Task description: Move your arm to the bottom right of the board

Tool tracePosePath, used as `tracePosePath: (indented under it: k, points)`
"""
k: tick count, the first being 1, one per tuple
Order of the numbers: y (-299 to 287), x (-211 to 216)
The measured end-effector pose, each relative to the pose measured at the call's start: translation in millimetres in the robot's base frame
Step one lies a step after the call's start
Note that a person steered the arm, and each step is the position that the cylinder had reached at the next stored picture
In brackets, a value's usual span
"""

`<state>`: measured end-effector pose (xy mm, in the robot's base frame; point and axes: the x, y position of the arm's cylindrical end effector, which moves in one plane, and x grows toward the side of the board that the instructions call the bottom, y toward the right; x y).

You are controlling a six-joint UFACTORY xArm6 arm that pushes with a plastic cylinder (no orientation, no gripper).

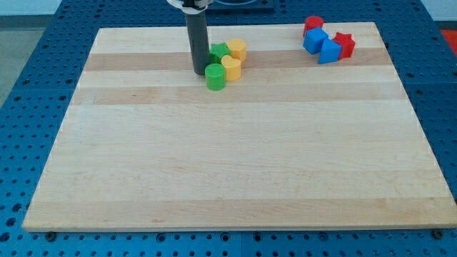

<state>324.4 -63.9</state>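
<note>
One rod, no clamp: my tip (pixel 200 72) rests on the worktop (pixel 235 164) near the view's top, a little left of centre. As an end effector it has no jaws to release or clench, so it grasps nothing; it only pushes. The rod stands upright, its long axis vertical, with the lower end pointing straight down onto the wood.

Just to the tip's right, touching or nearly so, sits a small cluster: a green cylinder (pixel 215 76) at the front, a green block (pixel 218 52) behind it whose shape is partly hidden, a yellow block (pixel 231 68) and a second yellow block (pixel 237 49). Well apart, at the view's top right, lie a red block (pixel 313 23), a red star (pixel 345 44) and two blue blocks (pixel 314 41) (pixel 329 51), packed together.

To do the step well, I judge the tip should first draw toward the view's bottom, away from the green cylinder, then sweep diagonally to the bottom right corner. That path crosses bare wood, so no block should be dragged along.
</note>
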Motion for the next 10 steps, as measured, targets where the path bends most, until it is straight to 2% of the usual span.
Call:
tracePosePath:
  k: [2,3,5,6,7,8,9,10]
  points:
    - [0,0]
    - [-37,30]
    - [-27,230]
    - [49,269]
    - [152,264]
    - [244,240]
    - [289,236]
    - [294,236]
